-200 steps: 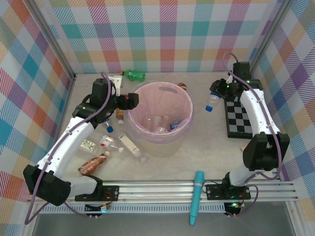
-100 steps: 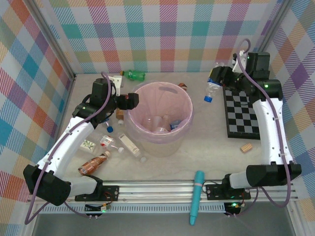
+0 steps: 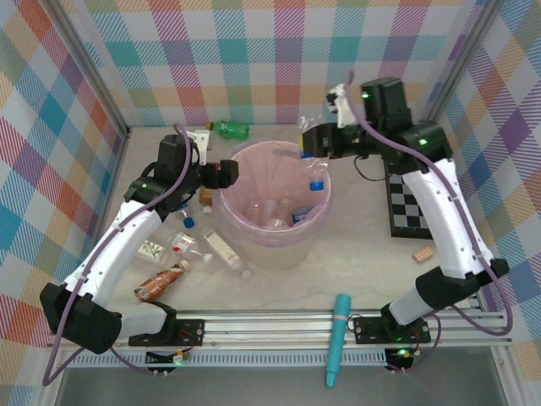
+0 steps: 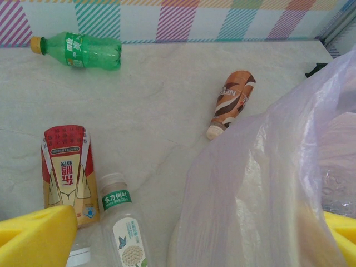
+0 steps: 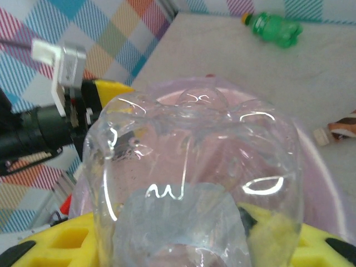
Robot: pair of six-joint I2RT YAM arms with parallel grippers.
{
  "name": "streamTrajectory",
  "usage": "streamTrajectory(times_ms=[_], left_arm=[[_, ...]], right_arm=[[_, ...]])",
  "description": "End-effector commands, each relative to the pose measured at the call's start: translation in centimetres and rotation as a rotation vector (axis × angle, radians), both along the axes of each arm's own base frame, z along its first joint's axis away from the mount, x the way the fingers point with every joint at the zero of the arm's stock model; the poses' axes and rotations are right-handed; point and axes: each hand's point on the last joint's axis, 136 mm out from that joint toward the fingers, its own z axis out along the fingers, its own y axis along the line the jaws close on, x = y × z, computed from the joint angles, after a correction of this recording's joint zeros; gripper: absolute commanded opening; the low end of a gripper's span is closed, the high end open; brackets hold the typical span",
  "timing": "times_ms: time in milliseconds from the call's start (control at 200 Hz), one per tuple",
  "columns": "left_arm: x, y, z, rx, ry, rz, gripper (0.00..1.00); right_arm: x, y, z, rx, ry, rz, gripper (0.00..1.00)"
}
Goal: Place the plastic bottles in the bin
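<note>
My right gripper (image 3: 314,142) (image 5: 189,239) is shut on a clear plastic bottle (image 3: 315,169) (image 5: 194,183), which hangs blue cap down over the far right part of the bin (image 3: 226,201) (image 5: 317,161). The bin is a round pale bucket with a pink bag, and several bottles (image 3: 272,211) lie inside it. At the bin's left rim my left gripper (image 3: 221,173) (image 4: 183,245) is open, with the bag's edge (image 4: 267,183) between its yellow fingers. On the table lie a green bottle (image 3: 230,129) (image 4: 83,51), a brown bottle (image 4: 231,103), a copper-brown one (image 3: 161,283) and clear ones (image 3: 224,251) (image 4: 125,228).
A checkered board (image 3: 414,203) lies at the right with a small cork-like piece (image 3: 423,253) in front of it. A teal tube (image 3: 338,334) rests across the front rail. A red and yellow carton (image 4: 67,172) lies beside the left gripper.
The right arm has swung left, from above the checkered board to over the bin, carrying the clear bottle. The left arm has stayed put.
</note>
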Motion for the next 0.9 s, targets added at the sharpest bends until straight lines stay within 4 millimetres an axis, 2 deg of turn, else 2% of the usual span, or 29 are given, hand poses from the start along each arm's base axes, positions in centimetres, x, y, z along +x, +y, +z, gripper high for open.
streamTrajectory(times_ms=[0,140,295,385,570,690,895], left_arm=[[-0.5,0.7,-3.3,0.094,0.082,-0.003,0.92],[-0.4,0.7,-3.5,0.096,0.087,-0.003,0.92],[-0.3,0.7,-3.6,0.099,0.090,-0.004,0.92],[-0.3,0.7,-3.6,0.104,0.092,0.000,0.92],[-0.2,0.9,-3.6,0.110,0.088,0.010,0.92],[-0.2,1.1,-3.7,0.114,0.087,0.015,0.92],[-0.2,1.4,-3.2,0.113,0.060,0.032,0.92]], right_arm=[[-0.5,1.4,-1.8,-0.123,-0.020,0.046,0.44],[-0.9,4.4,-4.4,-0.204,-0.011,0.116,0.43],[-0.3,7.0,-7.9,-0.286,0.022,0.162,0.43],[0.2,8.4,-10.2,-0.304,0.064,0.169,0.43],[0.2,11.1,-14.7,-0.289,0.186,0.182,0.44],[0.5,11.9,-17.2,-0.272,0.241,0.160,0.45],[0.7,12.2,-21.6,-0.277,0.331,0.100,0.50]])
